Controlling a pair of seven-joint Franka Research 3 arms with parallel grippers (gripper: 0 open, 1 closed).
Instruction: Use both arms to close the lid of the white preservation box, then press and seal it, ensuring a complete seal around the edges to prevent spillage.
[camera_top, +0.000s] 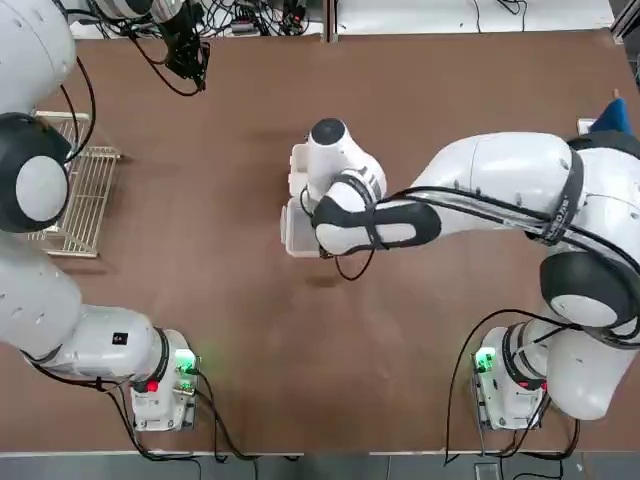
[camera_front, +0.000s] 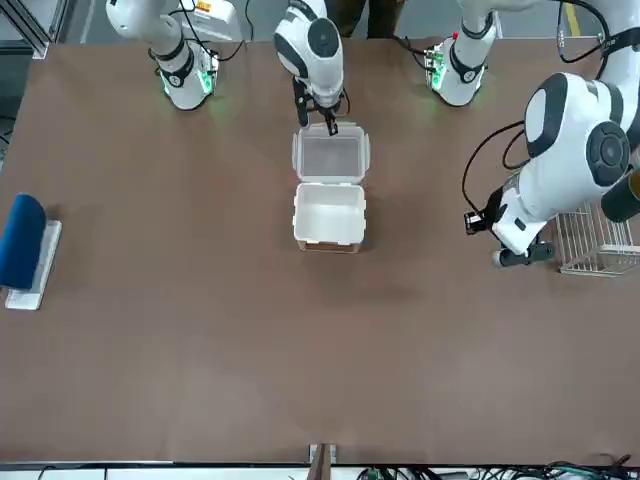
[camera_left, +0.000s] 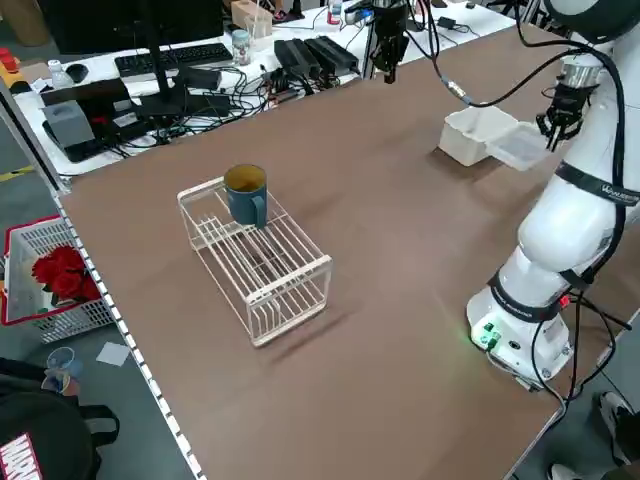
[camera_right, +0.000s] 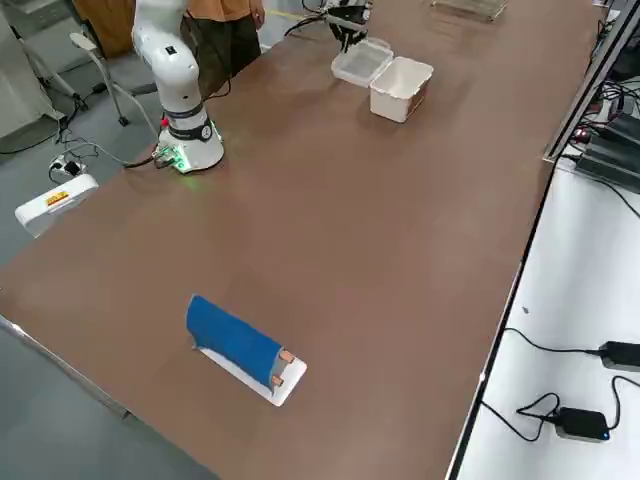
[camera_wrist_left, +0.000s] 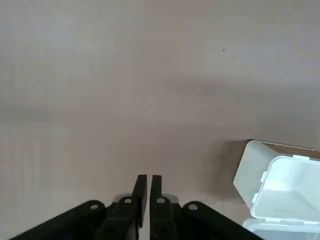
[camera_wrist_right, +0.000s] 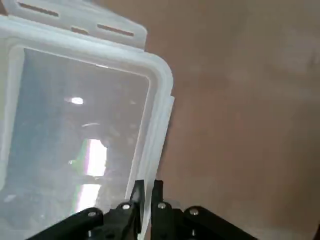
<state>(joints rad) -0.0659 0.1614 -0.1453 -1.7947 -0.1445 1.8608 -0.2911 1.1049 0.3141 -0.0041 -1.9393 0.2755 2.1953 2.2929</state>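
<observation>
The white preservation box (camera_front: 329, 214) stands open mid-table. Its translucent lid (camera_front: 330, 156) lies flat on the table, hinged on the box's robot-facing side. My right gripper (camera_front: 326, 117) is at the lid's free edge, and in the right wrist view its fingers (camera_wrist_right: 136, 196) are pinched on the lid's thin rim (camera_wrist_right: 159, 125). From overhead, the right arm (camera_top: 480, 190) covers most of the box (camera_top: 298, 168). My left gripper (camera_top: 188, 58) hangs shut and empty over the table's far left part, well away from the box (camera_wrist_left: 277, 186).
A wire rack (camera_left: 258, 262) holding a blue mug (camera_left: 246, 193) sits on the robot's left side. A blue item on a tray (camera_front: 25, 250) lies at the robot's far right. Cables and desk clutter lie beyond the far edge.
</observation>
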